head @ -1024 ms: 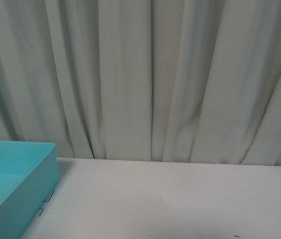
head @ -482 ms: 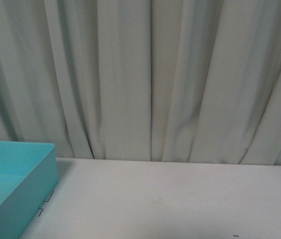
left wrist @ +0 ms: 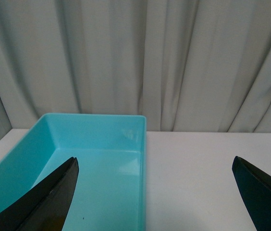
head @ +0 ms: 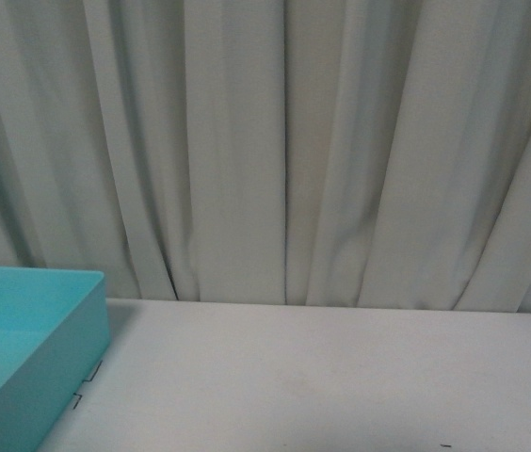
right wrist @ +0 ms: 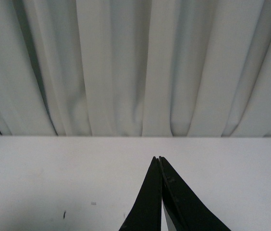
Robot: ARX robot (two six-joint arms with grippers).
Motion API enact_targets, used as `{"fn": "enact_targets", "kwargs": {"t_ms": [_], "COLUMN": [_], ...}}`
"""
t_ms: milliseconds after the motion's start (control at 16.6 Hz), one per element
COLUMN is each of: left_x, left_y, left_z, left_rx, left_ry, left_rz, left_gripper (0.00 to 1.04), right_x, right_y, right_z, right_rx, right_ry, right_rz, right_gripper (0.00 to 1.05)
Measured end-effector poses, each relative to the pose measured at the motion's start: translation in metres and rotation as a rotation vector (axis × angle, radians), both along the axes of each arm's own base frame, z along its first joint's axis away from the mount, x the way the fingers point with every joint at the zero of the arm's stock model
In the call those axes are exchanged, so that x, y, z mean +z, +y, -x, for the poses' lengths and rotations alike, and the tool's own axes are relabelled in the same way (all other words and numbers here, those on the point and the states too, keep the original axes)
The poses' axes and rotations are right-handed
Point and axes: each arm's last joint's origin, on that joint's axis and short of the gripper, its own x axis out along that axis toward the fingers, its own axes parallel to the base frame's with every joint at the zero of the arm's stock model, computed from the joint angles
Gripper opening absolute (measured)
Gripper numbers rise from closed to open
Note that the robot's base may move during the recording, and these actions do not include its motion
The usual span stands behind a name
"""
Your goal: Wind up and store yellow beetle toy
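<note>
Two grippers: both empty, neither holds the toy.
Left gripper (left wrist: 154, 161): jaws spread wide with nothing between them; it looks out over the bin's rim and the table.
Right gripper (right wrist: 158, 161): fingers pressed tip to tip on nothing, above bare table.
Bin (left wrist: 97, 130): teal and open-topped. It sits on the table at 8 o'clock in the front view.
Table (head: 322, 377): white, filling the 6 o'clock part of the front view.
Curtain (head: 284, 141): pale folds from 9 through 12 to 3 o'clock, behind the table.
Toy: I cannot tell from the views where it lies.
Handling: judged from the task alone, a wind-up toy is probably light, hard and slick, and will roll on its wheels. Grip it across the body sides with a modest squeeze and leave the wheels free.
Writing: no brand or label is readable. There are only small black marks (head: 85, 384) on the table just beside the bin at 7 o'clock, and a few dark specks (right wrist: 64, 213) in the right wrist view.
</note>
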Motion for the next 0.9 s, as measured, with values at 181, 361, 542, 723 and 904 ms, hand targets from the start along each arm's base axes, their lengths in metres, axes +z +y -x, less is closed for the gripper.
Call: {"fn": "enact_targets", "kwargs": {"t_ms": [181, 361, 542, 723, 904], "left_x": [0.0, 0.0, 0.0, 0.0, 0.0], "left_y": [0.0, 0.0, 0.0, 0.0, 0.0], "left_z": [0.0, 0.0, 0.0, 0.0, 0.0], "left_rx": [0.0, 0.0, -0.001, 0.0, 0.0], "left_ry": [0.0, 0.0, -0.001, 0.0, 0.0], "left_rz": [0.0, 0.0, 0.0, 0.0, 0.0], "left_gripper": [0.98, 0.98, 0.98, 0.98, 0.98], "right_x": [0.001, -0.001, -0.002, -0.002, -0.002], "right_y": [0.0, 0.0, 0.0, 0.0, 0.0], "right_z": [0.003, 0.007, 0.015, 0.015, 0.015], "right_rx": [0.0, -0.001, -0.003, -0.003, -0.003], "right_ry": [-0.016, 0.006, -0.006, -0.004, -0.005], "right_rz": [0.0, -0.001, -0.001, -0.001, -0.001], "right_gripper": [0.02, 0.02, 0.02, 0.14, 0.48]}}
